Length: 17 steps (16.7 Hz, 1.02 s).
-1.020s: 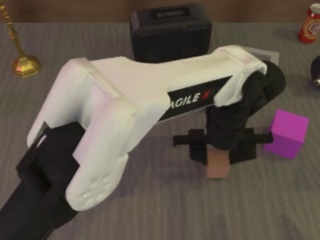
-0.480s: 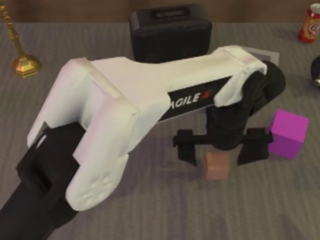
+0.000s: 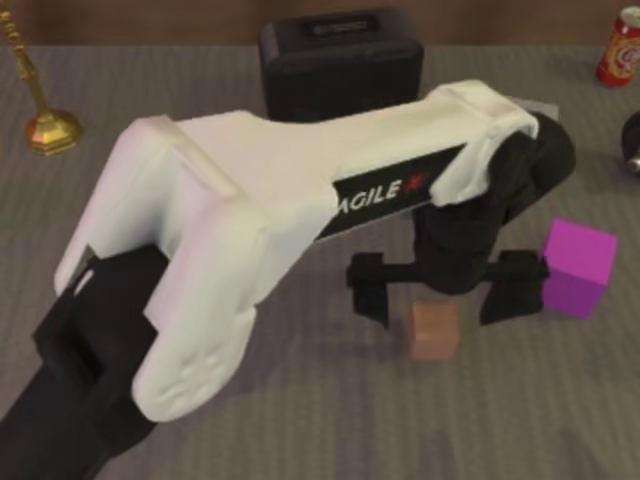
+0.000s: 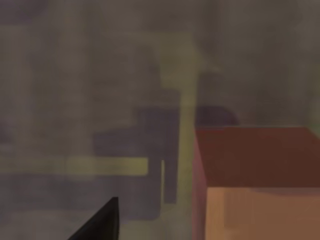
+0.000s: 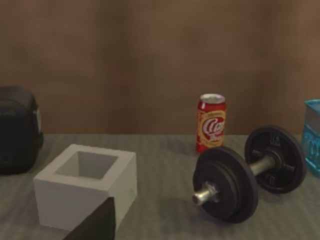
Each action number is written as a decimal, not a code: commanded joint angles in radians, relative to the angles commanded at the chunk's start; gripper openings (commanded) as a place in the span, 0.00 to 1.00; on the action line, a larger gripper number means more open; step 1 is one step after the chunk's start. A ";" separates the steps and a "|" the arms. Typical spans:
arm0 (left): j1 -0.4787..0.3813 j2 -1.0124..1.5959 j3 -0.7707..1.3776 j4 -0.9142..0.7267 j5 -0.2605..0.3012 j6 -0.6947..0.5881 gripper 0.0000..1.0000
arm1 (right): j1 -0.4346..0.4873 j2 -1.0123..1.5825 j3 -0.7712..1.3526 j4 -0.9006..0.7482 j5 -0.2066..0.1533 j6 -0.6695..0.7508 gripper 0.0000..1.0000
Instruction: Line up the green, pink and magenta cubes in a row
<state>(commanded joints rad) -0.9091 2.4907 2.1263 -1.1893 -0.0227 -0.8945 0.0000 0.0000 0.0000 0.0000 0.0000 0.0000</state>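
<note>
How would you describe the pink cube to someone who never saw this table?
Find the big white left arm crossing the table. Its open tool hangs just above the pink cube. This cube is smaller and paler than the magenta cube on its right.

Pink cube left of magenta cube (well apart).

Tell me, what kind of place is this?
Probably a make-believe computer test table, not a real room. The left arm reaches over plain cubes, pink and magenta, on a grey table, with oddments around: a dumbbell and a soda can.
</note>
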 joint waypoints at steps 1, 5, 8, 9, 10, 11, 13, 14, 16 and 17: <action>0.002 -0.001 0.028 -0.031 -0.002 -0.002 1.00 | 0.000 0.000 0.000 0.000 0.000 0.000 1.00; 0.011 -0.013 0.155 -0.175 0.002 -0.005 1.00 | 0.000 0.000 0.000 0.000 0.000 0.000 1.00; 0.014 -0.021 0.199 -0.219 0.004 -0.004 1.00 | 0.000 0.000 0.000 0.000 0.000 0.000 1.00; 0.014 -0.021 0.199 -0.219 0.004 -0.004 1.00 | 0.000 0.000 0.000 0.000 0.000 0.000 1.00; 0.014 -0.021 0.199 -0.219 0.004 -0.004 1.00 | 0.000 0.000 0.000 0.000 0.000 0.000 1.00; 0.009 -0.019 0.197 -0.216 0.004 -0.004 1.00 | 0.000 0.000 0.000 0.000 0.000 0.000 1.00; 0.015 -0.023 0.190 -0.213 0.003 0.009 1.00 | 0.000 0.000 0.000 0.000 0.000 0.000 1.00; 0.025 -0.030 0.179 -0.208 0.003 0.030 1.00 | 0.000 0.000 0.000 0.000 0.000 0.000 1.00; 0.061 -0.053 0.139 -0.190 0.002 0.106 1.00 | 0.000 0.000 0.000 0.000 0.000 0.000 1.00; 0.086 -0.068 0.111 -0.178 0.002 0.157 1.00 | 0.000 0.000 0.000 0.000 0.000 0.000 1.00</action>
<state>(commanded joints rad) -0.8233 2.4226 2.2376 -1.3672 -0.0208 -0.7376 0.0000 0.0000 0.0000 0.0000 0.0000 0.0000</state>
